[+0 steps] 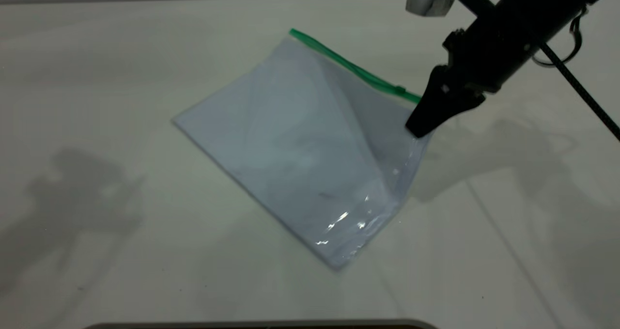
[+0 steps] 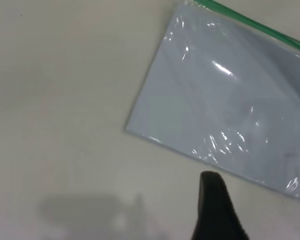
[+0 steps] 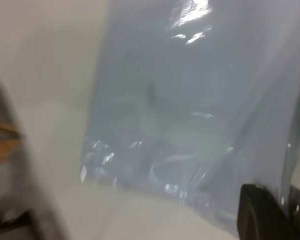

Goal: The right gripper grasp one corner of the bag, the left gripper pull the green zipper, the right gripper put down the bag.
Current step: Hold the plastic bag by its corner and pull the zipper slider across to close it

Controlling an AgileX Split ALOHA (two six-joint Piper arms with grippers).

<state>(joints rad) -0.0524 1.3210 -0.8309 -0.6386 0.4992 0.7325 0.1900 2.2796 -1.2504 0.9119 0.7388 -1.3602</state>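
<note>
Exterior view: right gripper [image 1: 420, 125] pinches the bag [image 1: 295, 145] corner, lifted off the table [image 1: 97, 77]. Next, left gripper [image 2: 215, 210], grip unclear, must reach the green zipper [image 1: 356, 69].

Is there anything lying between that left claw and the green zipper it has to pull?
Only the bag itself: the left claw hangs over bare white table beside the clear plastic bag, opposite the green zipper strip. The right claw pinches the strip's near corner.

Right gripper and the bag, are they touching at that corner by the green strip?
Touching. In the exterior view the right gripper is shut on the corner of the bag, which is pulled up off the table into a tent below the green zipper.
</note>
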